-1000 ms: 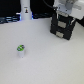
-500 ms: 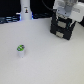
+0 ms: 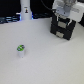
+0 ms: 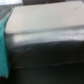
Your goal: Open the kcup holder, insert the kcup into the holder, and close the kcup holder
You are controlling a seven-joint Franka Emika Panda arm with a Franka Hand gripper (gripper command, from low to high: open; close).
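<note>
In the exterior view, a pale tabletop [image 3: 45,60] is seen filling most of the frame. The kcup holder [image 3: 63,27] is set at the far edge of the tabletop, toward the exterior view's right; it is a black boxy unit with pale slots visible on its front. The arm's white wrist and gripper [image 3: 65,15] are held directly over the kcup holder, touching or just above its top. The fingers are too blurred to be made out, so whether the gripper is open or closed cannot be told. The kcup [image 3: 21,50], a small white pod with a green top, is stood upright on the tabletop toward the exterior view's left, well apart from the kcup holder and from the gripper. A white upright object [image 3: 25,10] is seen at the far edge, toward the exterior view's left.

In the wrist view, a blurred flat pale surface and a dark band alongside it are shown very close up. A teal strip [image 4: 4,47] is seen at one side. No fingers can be distinguished there.
</note>
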